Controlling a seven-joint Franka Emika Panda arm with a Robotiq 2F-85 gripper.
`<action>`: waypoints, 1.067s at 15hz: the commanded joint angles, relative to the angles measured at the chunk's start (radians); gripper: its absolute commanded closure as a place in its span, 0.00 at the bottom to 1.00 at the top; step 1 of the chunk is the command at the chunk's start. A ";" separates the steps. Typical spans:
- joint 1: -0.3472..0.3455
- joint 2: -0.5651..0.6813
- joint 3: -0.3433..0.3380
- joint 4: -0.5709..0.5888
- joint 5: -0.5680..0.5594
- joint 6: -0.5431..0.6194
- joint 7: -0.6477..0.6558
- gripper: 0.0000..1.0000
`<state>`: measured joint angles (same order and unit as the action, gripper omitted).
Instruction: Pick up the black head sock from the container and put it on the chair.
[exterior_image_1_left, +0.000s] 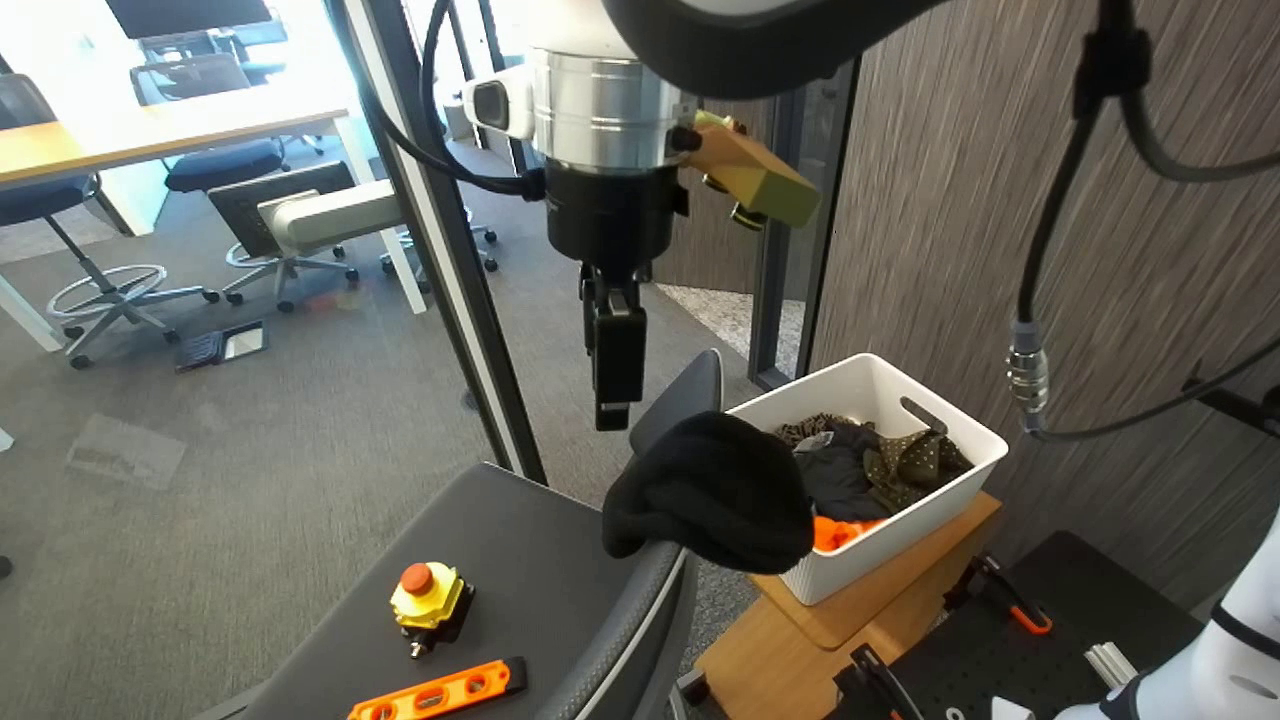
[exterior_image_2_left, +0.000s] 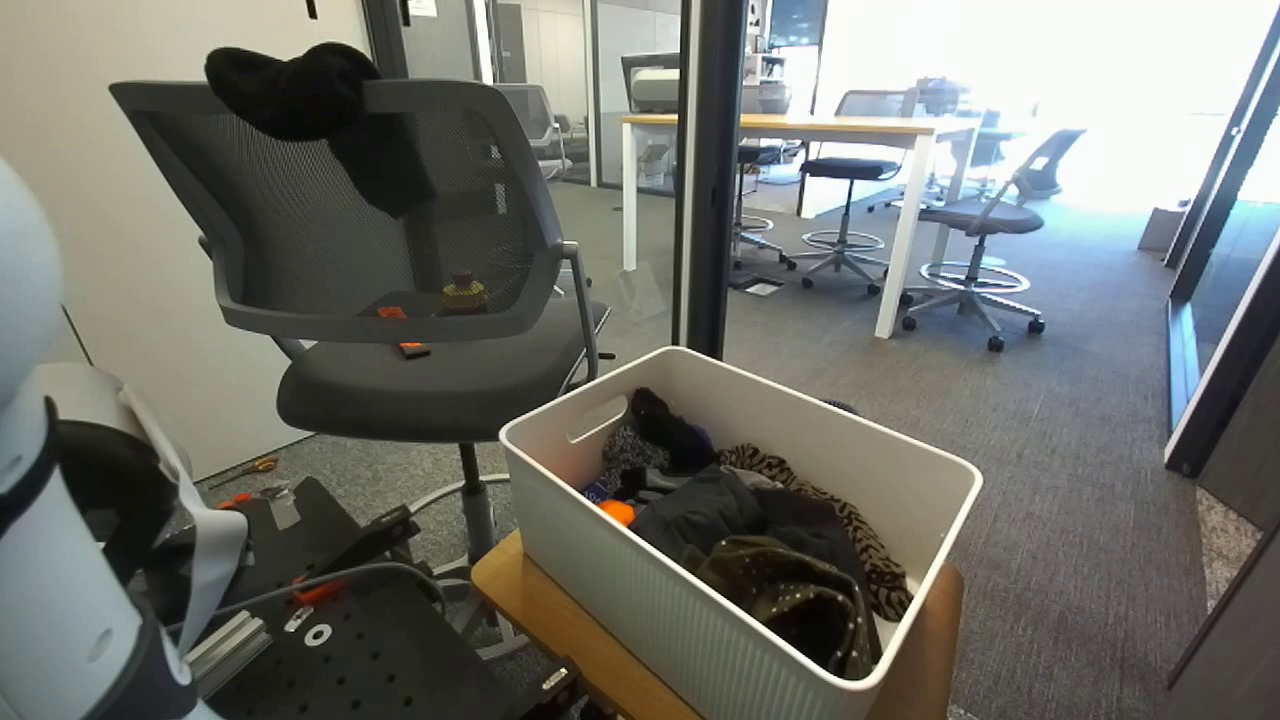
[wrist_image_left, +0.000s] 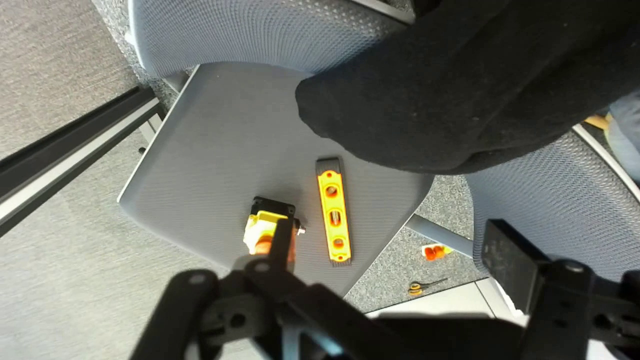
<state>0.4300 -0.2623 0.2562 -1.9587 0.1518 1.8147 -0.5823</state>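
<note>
Chair backrest (exterior_image_2_left: 290, 235), black sock (exterior_image_1_left: 710, 490) atop, apart from pincer (wrist_image_left: 392, 240)

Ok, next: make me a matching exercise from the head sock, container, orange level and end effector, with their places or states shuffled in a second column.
1. head sock
2. container
3. orange level
4. end effector

A. lying on the chair seat
B. open, holding nothing
C. draped over the backrest
D. standing on a wooden surface

Pairs: 1-C; 2-D; 3-A; 4-B
</note>
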 joint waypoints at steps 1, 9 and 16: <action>-0.040 -0.027 -0.015 0.018 0.000 -0.037 0.005 0.00; -0.173 -0.250 -0.135 -0.135 -0.097 -0.030 0.105 0.00; -0.279 -0.405 -0.197 -0.383 -0.143 0.039 0.281 0.00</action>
<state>0.1889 -0.5753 0.0580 -2.2265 0.0378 1.8108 -0.4081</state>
